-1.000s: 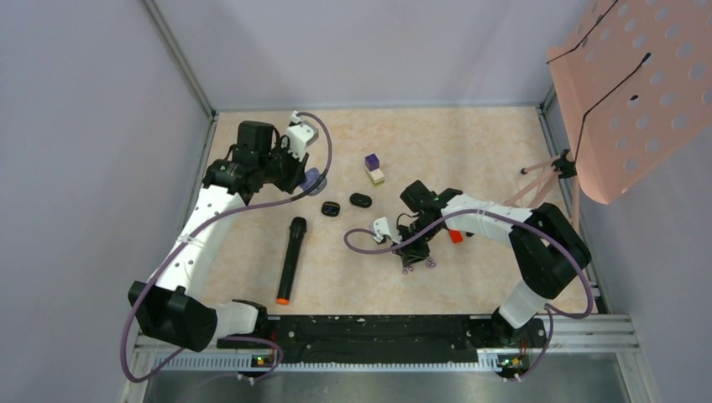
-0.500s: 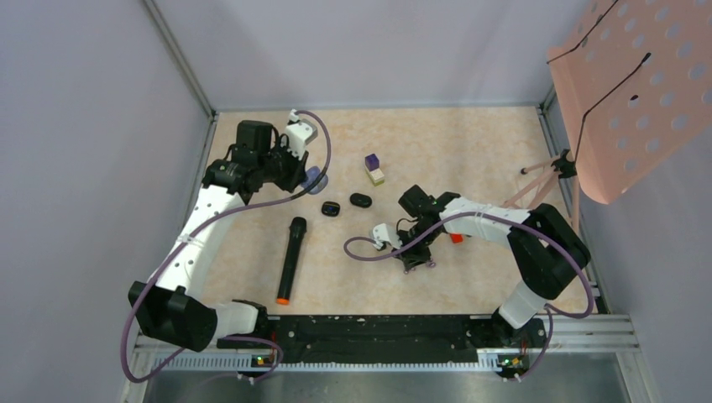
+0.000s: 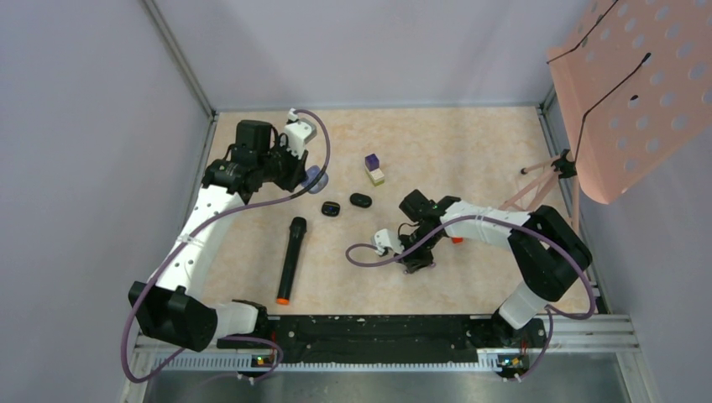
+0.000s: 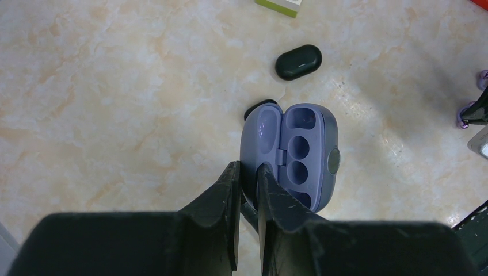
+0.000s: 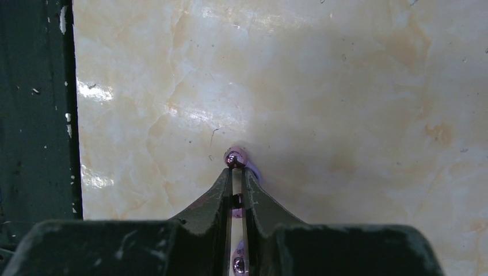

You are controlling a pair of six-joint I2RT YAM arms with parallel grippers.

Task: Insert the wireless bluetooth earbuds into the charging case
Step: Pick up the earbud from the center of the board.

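Observation:
The pale purple charging case (image 4: 305,155) is held open above the table, and its round sockets are empty. It also shows in the top view (image 3: 316,178). My left gripper (image 4: 247,172) is shut on the edge of the case's lid. My right gripper (image 5: 236,172) points down at the table right of centre (image 3: 418,262). It is shut on a tiny earbud (image 5: 233,199), dark and glossy with a purple sheen. A glossy bead (image 5: 236,157) on a pale stem pokes out past the fingertips. Another such bead (image 5: 237,264) sits lower between the fingers.
Two closed black oval pods (image 3: 360,200) (image 3: 330,208) lie right of the case, one partly behind it (image 4: 259,105). A black microphone with an orange end (image 3: 290,259) lies at front left. Purple and yellow blocks (image 3: 374,168) sit farther back. A small red piece (image 3: 456,239) lies by the right arm.
My right wrist has shifted slightly left and nearer, its fingertips staying low over the same spot. The left arm and the case have not moved.

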